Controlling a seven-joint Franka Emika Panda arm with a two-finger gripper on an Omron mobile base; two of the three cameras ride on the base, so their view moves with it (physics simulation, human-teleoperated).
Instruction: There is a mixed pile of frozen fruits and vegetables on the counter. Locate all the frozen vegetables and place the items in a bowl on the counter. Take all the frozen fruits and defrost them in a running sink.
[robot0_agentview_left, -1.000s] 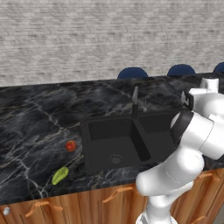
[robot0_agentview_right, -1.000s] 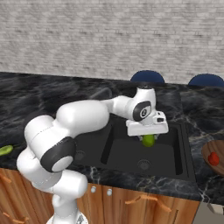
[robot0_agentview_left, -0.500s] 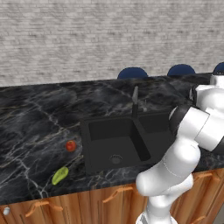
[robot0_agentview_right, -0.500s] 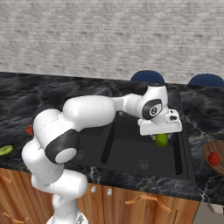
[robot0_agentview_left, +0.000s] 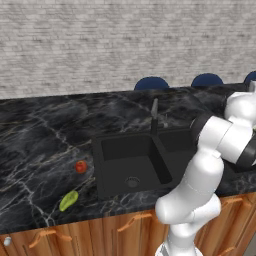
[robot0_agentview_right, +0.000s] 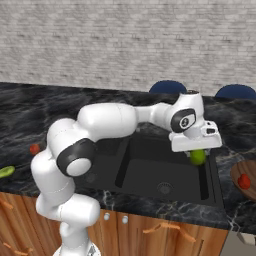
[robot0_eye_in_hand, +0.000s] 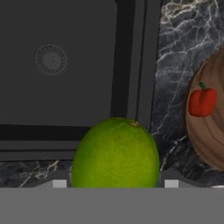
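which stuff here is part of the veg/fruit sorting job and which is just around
Part of the job:
- green ball in the gripper
- red chunk in the wooden bowl
- red-orange ball, yellow-green oblong on the counter
- sink

Just around:
- blue chairs
- brick wall

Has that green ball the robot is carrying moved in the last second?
Yes. In the right base view the green ball has travelled right across the sink, from mid-basin to its right edge, toward the wooden bowl.
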